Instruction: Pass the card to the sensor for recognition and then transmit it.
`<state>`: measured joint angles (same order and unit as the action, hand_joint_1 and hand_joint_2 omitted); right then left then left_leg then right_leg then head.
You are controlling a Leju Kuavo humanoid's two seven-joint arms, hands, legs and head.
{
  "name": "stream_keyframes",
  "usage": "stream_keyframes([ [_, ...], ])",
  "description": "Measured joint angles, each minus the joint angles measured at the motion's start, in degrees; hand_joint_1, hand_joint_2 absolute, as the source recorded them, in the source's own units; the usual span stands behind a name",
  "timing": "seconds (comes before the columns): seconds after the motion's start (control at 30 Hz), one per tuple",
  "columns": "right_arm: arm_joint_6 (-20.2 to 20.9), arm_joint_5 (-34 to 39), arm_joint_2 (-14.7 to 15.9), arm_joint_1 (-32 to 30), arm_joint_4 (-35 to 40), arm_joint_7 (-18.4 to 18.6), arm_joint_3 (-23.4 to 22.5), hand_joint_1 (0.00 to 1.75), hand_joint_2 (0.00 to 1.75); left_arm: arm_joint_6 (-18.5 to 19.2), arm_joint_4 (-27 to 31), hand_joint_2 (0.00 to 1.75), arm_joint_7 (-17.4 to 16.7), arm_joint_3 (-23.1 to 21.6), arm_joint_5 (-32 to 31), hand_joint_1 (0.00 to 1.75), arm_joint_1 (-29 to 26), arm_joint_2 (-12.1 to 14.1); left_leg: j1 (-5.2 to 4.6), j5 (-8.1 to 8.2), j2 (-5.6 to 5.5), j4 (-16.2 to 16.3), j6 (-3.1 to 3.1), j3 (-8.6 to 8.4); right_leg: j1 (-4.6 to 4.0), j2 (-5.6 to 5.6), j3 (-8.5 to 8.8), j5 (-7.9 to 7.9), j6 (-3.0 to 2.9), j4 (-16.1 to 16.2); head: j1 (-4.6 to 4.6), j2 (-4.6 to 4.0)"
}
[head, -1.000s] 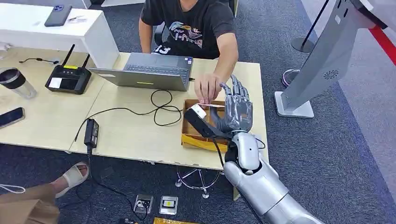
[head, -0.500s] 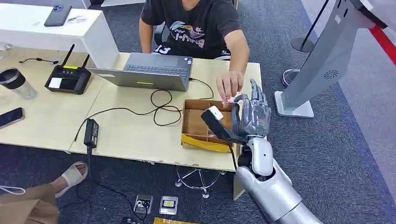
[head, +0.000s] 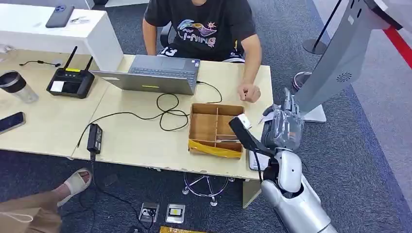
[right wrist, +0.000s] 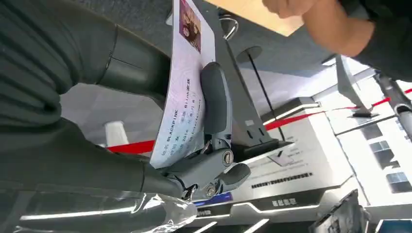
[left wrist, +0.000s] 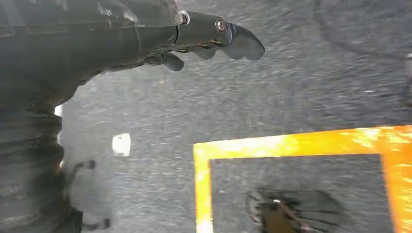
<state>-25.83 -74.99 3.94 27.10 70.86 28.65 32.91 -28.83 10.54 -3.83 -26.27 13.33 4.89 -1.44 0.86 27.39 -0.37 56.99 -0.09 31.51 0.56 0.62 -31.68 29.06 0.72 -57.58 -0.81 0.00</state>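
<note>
**Card held in the right hand, near the grey kiosk**

The right hand [head: 284, 127] grips the card [right wrist: 180, 92]. In the right wrist view the dark fingers press on the printed face and the thick thumb lies behind it, so the card stands on its edge between them. A good part of the card sticks out free past the fingers. In the head view the hand is raised past the right end of the wooden table [head: 141, 136], to the right of the wooden tray [head: 201, 127], and close to the slanted grey kiosk [head: 335, 63]; the sensor is probably the white device on the table, right of the tray.

The card looks thin, light and flat, with a glossy printed surface. It is likely stiff enough to keep its shape but could bend under a hard squeeze, and it may slip between smooth pads. The best hold is on the two flat faces, near one end, so the free end can be presented to the sensor. The present hold seems to do this.

The left hand [left wrist: 204, 36] hangs over the grey carpet [left wrist: 291, 97], holding nothing, with its fingers loosely apart.

The person's hand [head: 249, 92] rests as a fist on the far right part of the table, apart from the robot's hand.
</note>
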Motion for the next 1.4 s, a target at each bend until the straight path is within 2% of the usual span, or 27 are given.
stream_keyframes([
  [0.1,1.1,-1.4,1.0,-1.9,1.8,0.2,-1.5,1.71,1.75,0.0,0.0,1.75,0.0,-0.6,-0.1,0.00,-0.1,0.2,0.00,0.01,0.00,0.0,-0.01,0.01,0.00,0.00,0.00,0.00,0.00,0.0,0.00,0.00],
  [0.2,2.1,-2.8,1.7,-3.8,3.7,0.2,-2.9,1.75,1.75,0.1,0.0,1.75,0.0,-1.2,0.1,0.00,-0.1,0.3,0.00,0.03,0.00,0.0,-0.03,0.01,0.00,0.00,0.00,0.00,0.00,0.0,0.00,0.00],
  [0.33,3.0,-4.1,2.1,-5.6,4.7,-0.1,-3.7,1.68,1.75,0.1,0.0,1.75,0.0,-1.9,0.4,0.00,-0.1,0.4,0.01,0.03,0.01,0.0,-0.04,0.00,0.00,-0.01,0.00,0.00,0.00,0.0,0.00,0.00],
  [0.37,3.1,-4.2,2.1,-6.0,4.8,-0.1,-3.9,1.73,1.75,0.1,0.0,1.75,0.0,-1.9,0.5,0.00,-0.1,0.4,0.01,0.03,0.01,0.0,-0.04,0.00,0.00,0.00,0.00,0.00,0.00,0.0,0.02,0.00],
  [0.57,3.8,-4.3,2.2,-8.7,4.7,-2.2,-4.2,1.75,1.75,0.1,0.0,1.75,0.0,-2.3,1.6,0.00,0.0,0.5,0.01,0.03,0.01,0.0,-0.04,0.03,-0.01,0.00,0.00,0.01,-0.01,0.0,0.00,0.00],
  [0.8,1.7,-1.5,-0.3,-10.5,-3.0,-5.7,-3.2,1.75,1.75,-0.4,0.2,1.75,-0.1,-2.3,3.1,0.00,0.0,0.6,0.01,0.03,-0.01,0.0,-0.04,0.07,-0.01,0.05,-0.01,0.01,-0.01,0.0,0.02,0.00],
  [1.17,0.7,-0.1,-2.7,-9.9,-9.8,-6.1,-2.0,1.75,1.75,-0.3,0.4,1.75,0.0,-3.0,2.9,0.00,0.1,0.6,0.01,0.03,-0.02,0.0,-0.04,0.10,0.00,0.06,-0.03,0.01,-0.01,0.0,0.00,0.00],
  [1.4,-0.6,1.1,-3.1,-8.1,-13.4,-4.8,-1.9,1.75,1.75,-0.2,0.5,1.75,0.3,-3.5,2.7,0.00,0.1,0.7,0.00,0.03,-0.02,0.0,-0.04,0.09,0.00,0.06,-0.03,0.01,-0.01,0.0,0.00,0.00],
])
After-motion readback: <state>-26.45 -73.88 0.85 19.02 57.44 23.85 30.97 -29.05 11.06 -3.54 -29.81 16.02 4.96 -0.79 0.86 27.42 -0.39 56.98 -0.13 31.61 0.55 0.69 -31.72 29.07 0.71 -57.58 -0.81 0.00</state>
